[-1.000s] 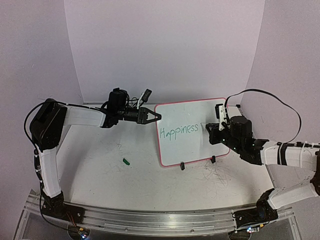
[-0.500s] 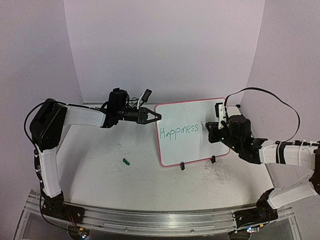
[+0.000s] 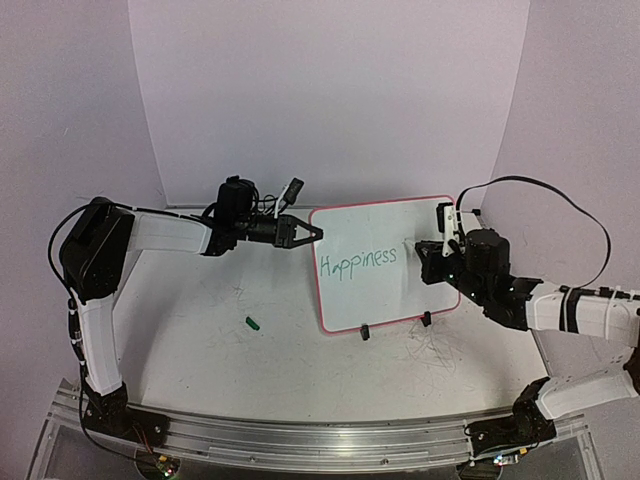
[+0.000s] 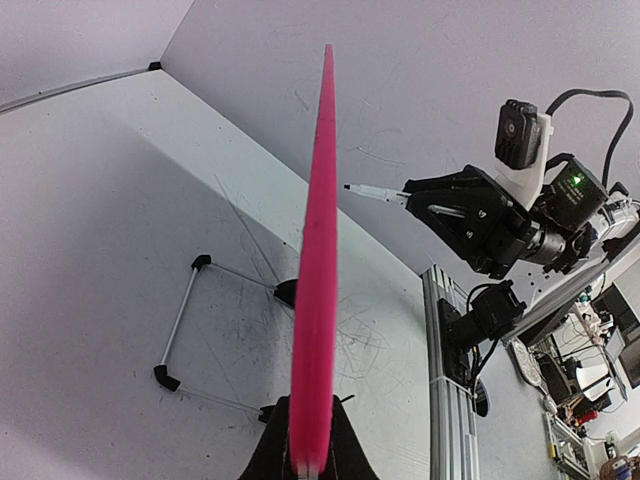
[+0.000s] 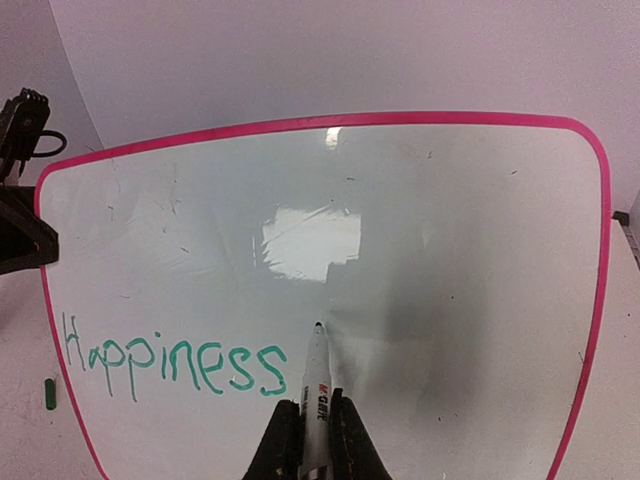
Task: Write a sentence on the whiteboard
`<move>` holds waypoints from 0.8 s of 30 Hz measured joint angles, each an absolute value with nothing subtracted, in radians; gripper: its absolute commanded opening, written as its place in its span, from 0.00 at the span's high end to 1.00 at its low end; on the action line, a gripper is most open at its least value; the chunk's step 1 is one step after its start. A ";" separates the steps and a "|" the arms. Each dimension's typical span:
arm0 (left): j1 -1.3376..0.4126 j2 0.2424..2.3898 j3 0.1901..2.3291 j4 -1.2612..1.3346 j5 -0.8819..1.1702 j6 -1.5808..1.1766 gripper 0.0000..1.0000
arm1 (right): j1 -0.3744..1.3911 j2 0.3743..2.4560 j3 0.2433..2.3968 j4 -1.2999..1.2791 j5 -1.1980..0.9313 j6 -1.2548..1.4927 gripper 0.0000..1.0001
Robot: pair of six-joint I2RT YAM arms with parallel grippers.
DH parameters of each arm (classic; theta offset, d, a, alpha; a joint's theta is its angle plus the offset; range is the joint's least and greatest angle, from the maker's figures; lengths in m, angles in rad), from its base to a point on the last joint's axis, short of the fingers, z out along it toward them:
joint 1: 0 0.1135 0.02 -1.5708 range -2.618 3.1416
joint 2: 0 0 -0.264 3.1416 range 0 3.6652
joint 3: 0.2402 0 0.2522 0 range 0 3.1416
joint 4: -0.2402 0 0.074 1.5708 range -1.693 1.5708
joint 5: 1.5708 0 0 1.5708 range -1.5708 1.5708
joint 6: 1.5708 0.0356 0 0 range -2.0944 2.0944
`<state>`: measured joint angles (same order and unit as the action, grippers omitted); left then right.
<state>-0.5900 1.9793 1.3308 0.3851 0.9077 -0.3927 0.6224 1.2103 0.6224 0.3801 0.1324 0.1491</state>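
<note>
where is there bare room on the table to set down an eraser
Free: tabletop strip between the green cap, the whiteboard and the near rail. Crowded: both board sides, where the left gripper clamps the rim and the right gripper holds a marker.

Whiteboard (image 4: 316, 300) edge-on, pink rim pinched in left end effector (image 4: 308, 458); right end effector (image 4: 412, 196) gripping marker (image 4: 375, 191), tip near board

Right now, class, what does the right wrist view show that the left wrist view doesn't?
Only right wrist: the whiteboard face with green "Happiness", and a green cap beside it. Only left wrist: the board edge-on, its wire stand, the right gripper from outside. Both: the board and the marker.
</note>
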 measured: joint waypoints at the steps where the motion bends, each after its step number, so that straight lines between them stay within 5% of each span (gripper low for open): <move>1: -0.590 1.979 1.331 0.385 0.908 -0.393 1.00 | 0.622 1.208 0.622 0.380 0.131 0.151 1.00; 24: -0.590 1.979 1.331 0.385 0.905 -0.394 1.00 | 0.623 1.260 0.622 0.366 0.126 0.159 1.00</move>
<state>-0.5903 1.9793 1.3308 0.3847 0.9051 -0.3939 0.6228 1.2600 0.6216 0.3664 0.1258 0.1588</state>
